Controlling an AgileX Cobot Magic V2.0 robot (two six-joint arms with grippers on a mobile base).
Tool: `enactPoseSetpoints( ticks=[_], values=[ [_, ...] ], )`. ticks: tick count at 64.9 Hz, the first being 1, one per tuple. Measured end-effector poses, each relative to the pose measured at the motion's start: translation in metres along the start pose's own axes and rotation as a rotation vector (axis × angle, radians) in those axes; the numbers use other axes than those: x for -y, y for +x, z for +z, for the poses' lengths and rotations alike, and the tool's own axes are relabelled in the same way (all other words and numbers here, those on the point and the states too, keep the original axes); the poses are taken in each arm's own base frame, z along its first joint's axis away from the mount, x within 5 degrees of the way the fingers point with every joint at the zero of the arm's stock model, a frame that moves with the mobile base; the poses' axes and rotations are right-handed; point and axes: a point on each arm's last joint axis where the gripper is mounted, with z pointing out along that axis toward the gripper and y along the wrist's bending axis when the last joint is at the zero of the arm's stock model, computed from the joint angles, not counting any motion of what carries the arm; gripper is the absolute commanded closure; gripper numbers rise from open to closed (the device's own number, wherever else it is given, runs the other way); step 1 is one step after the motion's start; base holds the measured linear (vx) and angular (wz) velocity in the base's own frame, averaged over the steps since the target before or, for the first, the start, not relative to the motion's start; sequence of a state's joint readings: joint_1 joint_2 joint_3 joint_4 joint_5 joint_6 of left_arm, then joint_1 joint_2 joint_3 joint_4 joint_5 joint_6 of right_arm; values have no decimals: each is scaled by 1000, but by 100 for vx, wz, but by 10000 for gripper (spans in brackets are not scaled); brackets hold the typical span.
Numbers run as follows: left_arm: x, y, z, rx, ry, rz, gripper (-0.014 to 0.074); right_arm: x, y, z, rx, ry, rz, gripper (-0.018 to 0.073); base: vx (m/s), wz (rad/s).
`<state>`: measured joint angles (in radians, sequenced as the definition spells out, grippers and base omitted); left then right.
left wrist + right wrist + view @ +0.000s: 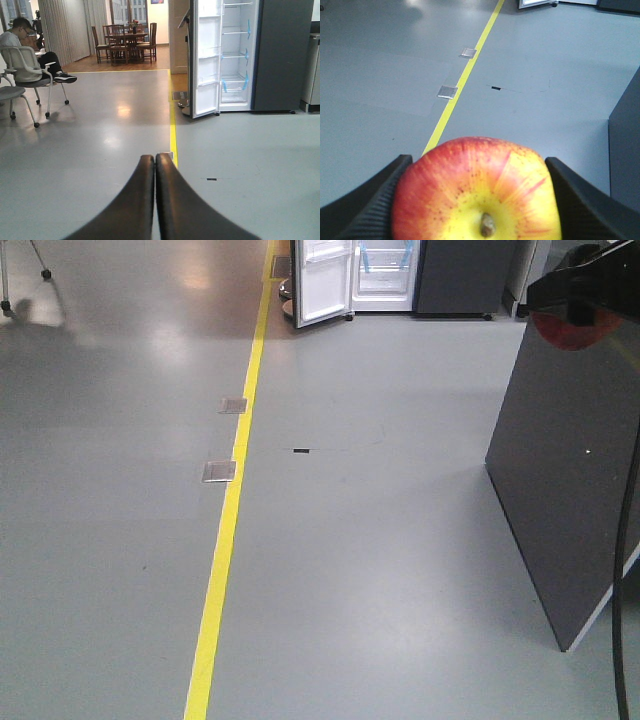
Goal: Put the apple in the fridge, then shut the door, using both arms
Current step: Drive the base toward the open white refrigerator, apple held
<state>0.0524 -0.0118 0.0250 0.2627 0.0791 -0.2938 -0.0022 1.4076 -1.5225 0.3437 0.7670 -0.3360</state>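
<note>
My right gripper [478, 161] is shut on the apple [477, 192], red with a yellow patch around its stem, and the ribbed fingers [365, 205] press on both its sides. In the exterior view the apple [568, 330] hangs at the top right, in front of a dark panel. The fridge [240, 55] stands far ahead with its white interior showing. Its door [206, 60] is swung open to the left. The fridge [385, 275] also shows small at the top of the exterior view. My left gripper [155, 157] is shut on nothing and points along the floor toward the fridge.
A yellow floor line [235, 490] runs toward the fridge, with two metal floor plates [219, 471] beside it. A flat dark grey partition panel [570, 470] leans at the right. At the far left a seated person [25, 50] occupies a chair, with a dining table [127, 42] behind.
</note>
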Motion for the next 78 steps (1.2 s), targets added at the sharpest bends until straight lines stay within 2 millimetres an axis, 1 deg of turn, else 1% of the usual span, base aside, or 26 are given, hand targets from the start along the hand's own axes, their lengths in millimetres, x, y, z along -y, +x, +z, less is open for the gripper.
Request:
enactPoseSetpoints(
  ticks=[78],
  values=[
    [0, 0, 0, 0, 0, 0, 602, 0, 0, 0, 0, 0, 0, 475, 13, -2]
  ],
)
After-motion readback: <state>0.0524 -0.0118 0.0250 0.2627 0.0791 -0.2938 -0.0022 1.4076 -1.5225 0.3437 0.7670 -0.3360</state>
